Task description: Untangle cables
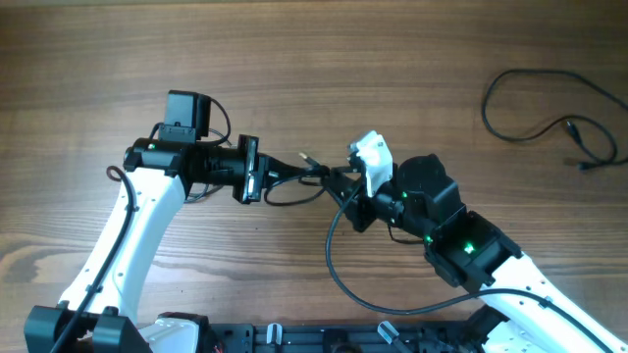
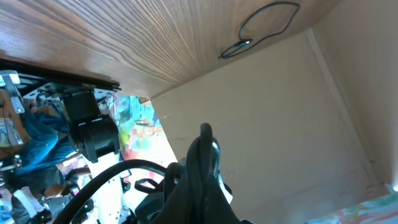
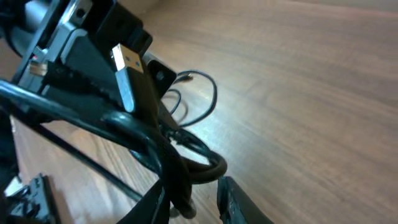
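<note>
Wood table (image 1: 392, 59), black cables (image 1: 304, 169) in tangled loops, left jaws clenched on them, right jaws slightly open, whether closing unclear.

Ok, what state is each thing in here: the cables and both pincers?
tangled cables: knotted bundle, strung between the two pincers.
USB plug: free end, sticking out of the bundle.
loose cable: separate, lying in an open loop on the table, away from both arms.
left pincer: shut on the tangled cables.
right pincer: at the bundle; slightly open; whether it is closing cannot be told.
</note>
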`<action>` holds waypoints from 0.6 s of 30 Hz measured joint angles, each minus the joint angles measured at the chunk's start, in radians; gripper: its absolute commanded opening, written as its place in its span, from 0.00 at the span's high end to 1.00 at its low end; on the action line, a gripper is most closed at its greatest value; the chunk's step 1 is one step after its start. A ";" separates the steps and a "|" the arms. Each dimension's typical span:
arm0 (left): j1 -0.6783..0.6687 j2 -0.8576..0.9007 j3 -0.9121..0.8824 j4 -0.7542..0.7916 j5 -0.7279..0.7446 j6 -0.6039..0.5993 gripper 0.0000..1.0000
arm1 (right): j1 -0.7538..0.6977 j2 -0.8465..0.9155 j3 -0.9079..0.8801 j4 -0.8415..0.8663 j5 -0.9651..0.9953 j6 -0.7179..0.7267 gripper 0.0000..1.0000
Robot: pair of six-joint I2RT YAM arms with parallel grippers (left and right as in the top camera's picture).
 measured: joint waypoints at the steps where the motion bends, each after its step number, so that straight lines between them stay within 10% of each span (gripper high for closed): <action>1: 0.001 0.000 0.000 0.001 -0.001 0.000 0.96 | 0.001 0.006 0.000 0.013 0.005 -0.003 0.83; 14: 0.012 0.000 -0.001 0.047 -0.328 0.010 0.96 | 0.001 -0.154 0.002 -0.155 0.039 -0.017 0.96; 18: 0.046 0.000 -0.003 0.151 -0.460 0.217 0.96 | 0.001 -0.198 0.003 -0.375 0.040 0.048 0.96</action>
